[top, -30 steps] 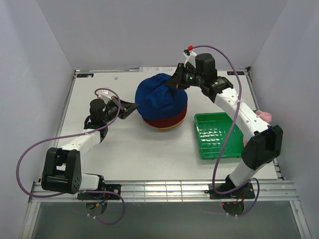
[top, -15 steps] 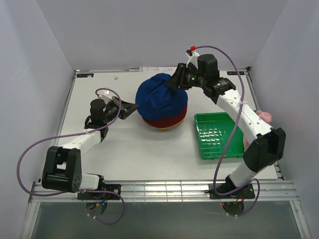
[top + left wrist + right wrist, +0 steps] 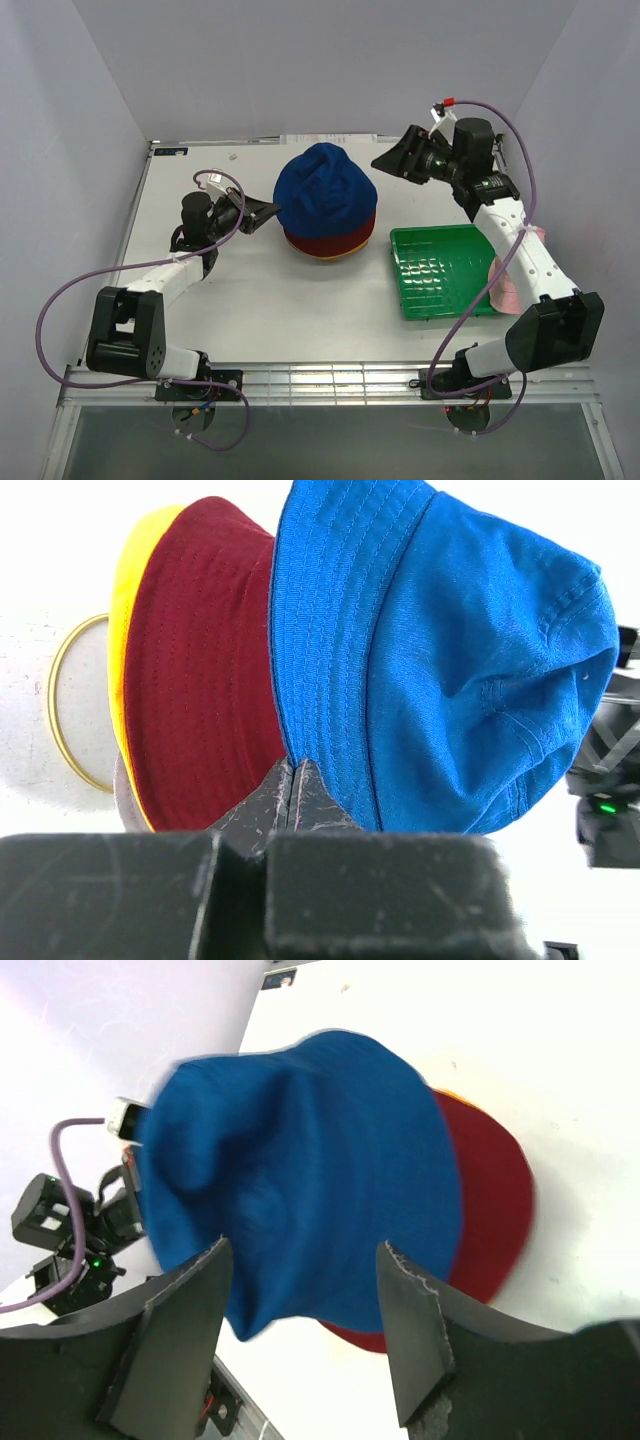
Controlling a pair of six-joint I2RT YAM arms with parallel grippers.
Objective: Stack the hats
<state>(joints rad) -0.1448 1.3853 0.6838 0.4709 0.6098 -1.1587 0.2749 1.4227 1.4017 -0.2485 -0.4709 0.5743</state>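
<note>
From above, the right gripper point(image 3: 388, 162) has let go of the blue hat point(image 3: 326, 195) and drawn back to the right. It now hangs clear of the crown with its jaws spread, where a second ago it was closed on that crown. The blue hat sits on top of the pile at mid-table point(image 3: 230, 300), over the red hat point(image 3: 330, 243) and a yellow rim point(image 3: 330, 256). A pink hat point(image 3: 503, 292) lies at the right end of the tray point(image 3: 440, 272), under the right arm. The left gripper point(image 3: 270, 211) has barely shifted, at the pile's left edge. In the left wrist view its fingers are pressed together with the tips at the blue and red brims; whether they pinch cloth I cannot tell. A gold ring point(image 3: 58, 710) shows under the pile. In the right wrist view the wide-set fingers frame the blue crown without touching it.
</note>
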